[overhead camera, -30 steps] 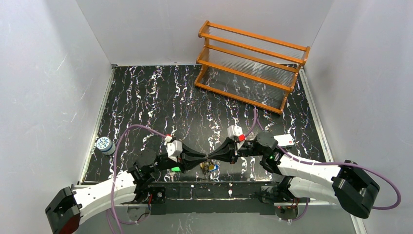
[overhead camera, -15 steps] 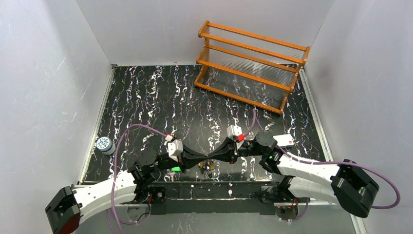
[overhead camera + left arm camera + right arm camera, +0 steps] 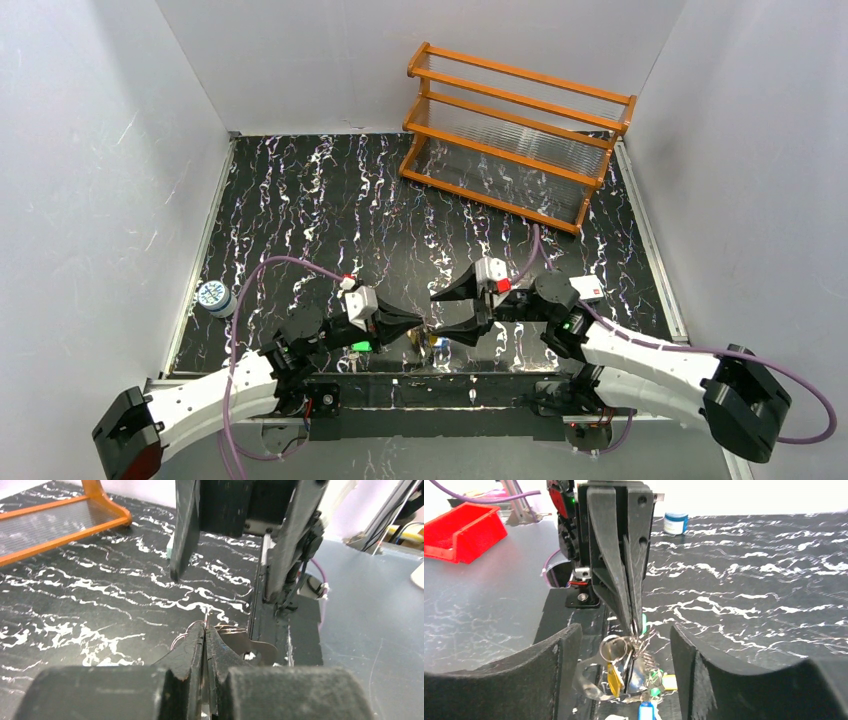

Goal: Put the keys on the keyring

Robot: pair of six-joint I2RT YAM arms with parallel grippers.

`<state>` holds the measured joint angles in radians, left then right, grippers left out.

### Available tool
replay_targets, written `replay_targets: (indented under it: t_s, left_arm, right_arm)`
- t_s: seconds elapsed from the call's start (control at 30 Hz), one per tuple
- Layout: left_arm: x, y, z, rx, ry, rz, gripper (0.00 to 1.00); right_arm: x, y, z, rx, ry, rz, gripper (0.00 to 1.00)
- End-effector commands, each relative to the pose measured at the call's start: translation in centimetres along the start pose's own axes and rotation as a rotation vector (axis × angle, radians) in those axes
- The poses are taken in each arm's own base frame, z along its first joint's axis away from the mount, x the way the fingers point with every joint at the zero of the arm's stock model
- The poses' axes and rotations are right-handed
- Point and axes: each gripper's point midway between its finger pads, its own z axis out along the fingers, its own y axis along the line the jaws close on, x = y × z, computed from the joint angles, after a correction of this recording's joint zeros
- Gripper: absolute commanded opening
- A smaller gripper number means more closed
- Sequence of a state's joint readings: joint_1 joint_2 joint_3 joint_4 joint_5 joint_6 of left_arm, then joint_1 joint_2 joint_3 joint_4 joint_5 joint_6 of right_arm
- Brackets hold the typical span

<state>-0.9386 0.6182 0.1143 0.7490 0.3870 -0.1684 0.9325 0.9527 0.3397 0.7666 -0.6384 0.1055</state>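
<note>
My left gripper (image 3: 421, 326) is shut on a thin wire ring (image 3: 206, 624) at the top of a hanging bunch. Below its tips (image 3: 634, 626) hang the keys (image 3: 615, 678) with yellow, green and blue heads, and a pale flat metal loop, the keyring (image 3: 585, 679). In the top view the keys (image 3: 434, 344) dangle just above the table's near edge. My right gripper (image 3: 446, 315) is open, its fingers (image 3: 559, 670) on either side of the bunch without touching it. From the left wrist view, the right gripper's two fingers (image 3: 182, 530) stand wide apart ahead.
An orange wooden rack (image 3: 520, 135) stands at the back right. A small blue-white can (image 3: 213, 297) sits at the left edge, and a white box (image 3: 585, 288) lies near the right arm. A red bin (image 3: 464, 530) sits off the table.
My right gripper has opened, let go of the bunch, and drawn back slightly to the right. My left gripper has closed fully and now holds the bunch alone.
</note>
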Motion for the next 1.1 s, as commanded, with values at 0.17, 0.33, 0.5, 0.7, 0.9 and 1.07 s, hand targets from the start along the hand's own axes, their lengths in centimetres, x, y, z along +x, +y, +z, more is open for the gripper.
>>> replay_targets:
  t_s: [0.17, 0.33, 0.5, 0.7, 0.9, 1.07]
  left_arm:
    - [-2.8, 3.0, -0.5, -0.158, 0.076, 0.204, 0.00]
    - [-5.2, 5.0, -2.3, -0.291, 0.145, 0.299, 0.00]
    - [-8.8, 7.0, -5.3, -0.465, 0.202, 0.377, 0.00]
    - [-11.1, 8.2, -9.6, -0.632, 0.271, 0.422, 0.00]
    - [-11.4, 9.6, -15.3, -0.848, 0.350, 0.417, 0.00]
    - [-10.9, 10.0, -19.0, -0.982, 0.367, 0.385, 0.00]
  right_arm:
    - [-2.5, -1.1, -0.4, 0.080, -0.029, -0.109, 0.84]
    - [-2.3, -2.0, 0.0, 0.123, -0.029, -0.026, 0.96]
    - [-0.9, -4.2, 1.1, 0.224, 0.048, 0.166, 0.98]
    - [2.2, -4.7, 3.2, 0.204, 0.178, 0.387, 0.93]
    - [7.7, -5.1, 5.6, 0.199, 0.391, 0.560, 0.74]
    - [10.4, -3.7, 8.5, 0.164, 0.498, 0.529, 0.65]
